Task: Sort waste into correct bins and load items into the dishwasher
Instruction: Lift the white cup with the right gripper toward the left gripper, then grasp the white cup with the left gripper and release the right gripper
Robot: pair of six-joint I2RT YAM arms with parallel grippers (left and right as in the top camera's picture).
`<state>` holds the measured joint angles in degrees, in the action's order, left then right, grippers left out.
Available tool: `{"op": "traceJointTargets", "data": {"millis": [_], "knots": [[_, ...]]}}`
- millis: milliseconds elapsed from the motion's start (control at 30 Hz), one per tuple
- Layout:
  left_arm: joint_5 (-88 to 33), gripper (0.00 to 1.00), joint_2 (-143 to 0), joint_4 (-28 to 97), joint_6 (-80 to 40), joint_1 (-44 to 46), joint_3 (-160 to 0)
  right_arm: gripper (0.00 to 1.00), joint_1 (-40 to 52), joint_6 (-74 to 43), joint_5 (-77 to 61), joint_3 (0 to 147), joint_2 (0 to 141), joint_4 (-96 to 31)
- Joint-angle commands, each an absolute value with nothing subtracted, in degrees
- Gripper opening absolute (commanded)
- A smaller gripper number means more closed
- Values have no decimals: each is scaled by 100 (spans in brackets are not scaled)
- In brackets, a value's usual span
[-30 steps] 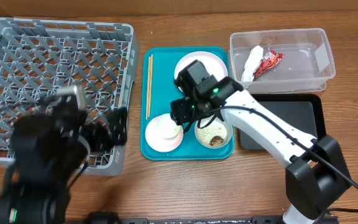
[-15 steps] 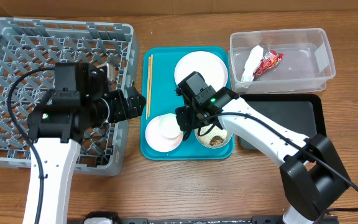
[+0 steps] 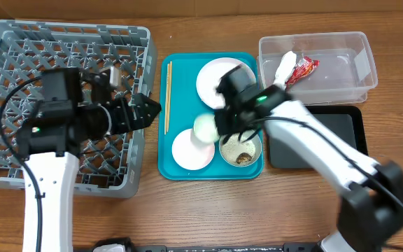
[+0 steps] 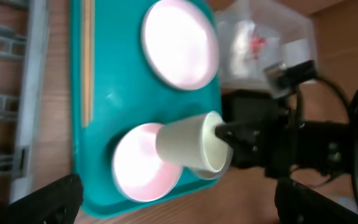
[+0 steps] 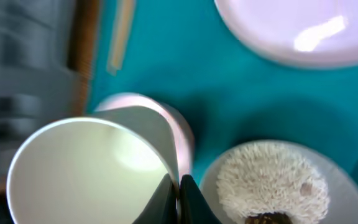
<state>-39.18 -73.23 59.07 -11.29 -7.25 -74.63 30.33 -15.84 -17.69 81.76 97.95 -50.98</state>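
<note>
Your right gripper (image 5: 178, 198) had the small white cup (image 3: 205, 128) pinched by its rim. One finger was inside the mouth and one outside, with the jaws closed on the thin wall. The cup hung tipped on its side above the teal tray (image 3: 180, 70). It was over the right edge of the small dish (image 3: 187, 150) and just left of the bowl (image 3: 252, 155), its mouth turned toward the gripper.

The bowl held white rice grains (image 5: 269, 177) and a brown scrap (image 3: 242, 159) at its near side. The large plate (image 3: 212, 80) lay on the far part of the tray, and the chopsticks (image 3: 166, 94) lay along its left edge. At far right, the clear tub (image 3: 341, 84) held the crumpled napkin (image 3: 284, 70) and the red wrapper (image 3: 303, 70) side by side. The black tray (image 3: 327, 126) sat just nearer than the tub, partly covered by your right arm. The grey dish rack (image 3: 40, 56) stood at the left.

From overhead, the cup and the right gripper were smeared by blur. In the right wrist view the cup hid most of the small dish, and the frame's edge cut off the bowl.

Your left gripper (image 3: 149, 110) hung over the rack's right wall with its jaws spread wide, holding nothing.
</note>
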Motion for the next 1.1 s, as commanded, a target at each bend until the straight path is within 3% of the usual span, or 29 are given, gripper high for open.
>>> {"op": "traceJointTargets", "data": {"millis": [0,300,833,1067], "knots": [[-6219,100,-7461,5815,-663,-1098,-7550,4,2563,-832,-3395,8707,8892,-4960],[-9061,100,-7747,5800,25,-764,-7550,4,2167,-701,-5966,8750,8401,-4123],[-9059,100,-7413,5605,-40,-198,-7553,4,2401,-744,-6158,8750,8479,-3616],[-9061,84,-7413,5544,-143,-71,-7553,4,2449,-746,-6132,8746,8499,-3607]]}}
